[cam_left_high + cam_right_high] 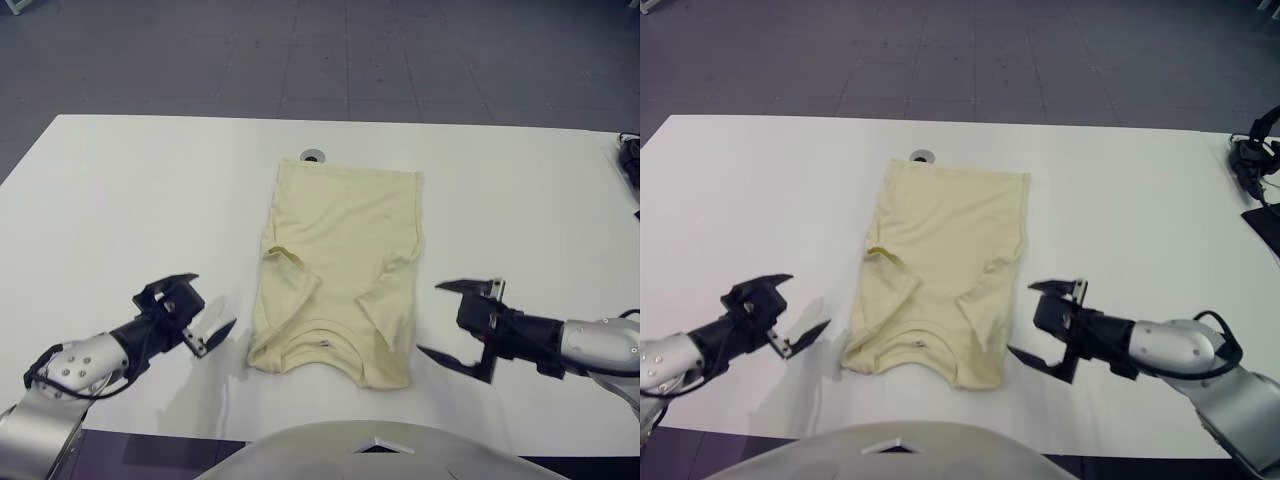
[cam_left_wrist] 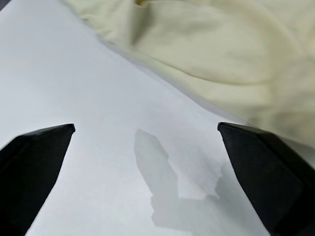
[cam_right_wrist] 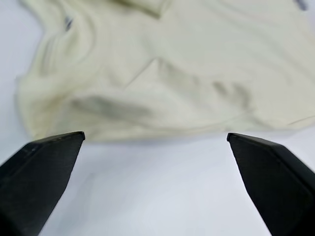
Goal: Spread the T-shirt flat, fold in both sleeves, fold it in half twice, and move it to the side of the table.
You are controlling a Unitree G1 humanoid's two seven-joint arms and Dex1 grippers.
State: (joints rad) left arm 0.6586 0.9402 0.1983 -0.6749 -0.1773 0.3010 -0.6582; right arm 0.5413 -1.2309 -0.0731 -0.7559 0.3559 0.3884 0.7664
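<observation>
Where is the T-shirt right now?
In the head views the T-shirt lies in the middle of the table, sleeves folded in, collar toward the robot, between the open left gripper and right gripper, touching neither.

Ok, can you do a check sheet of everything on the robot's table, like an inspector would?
Surface: white table.
Job's things: pale yellow T-shirt lies mid-table, both sleeves folded in, collar nearest the robot, not yet folded in half.
Clutter: small grey ring by the shirt's far hem.
Grippers: left gripper open, left of the shirt; right gripper open, right of it; neither touches it.
Cables: black cables at the table's far right edge.
Surroundings: grey tiled floor.
</observation>
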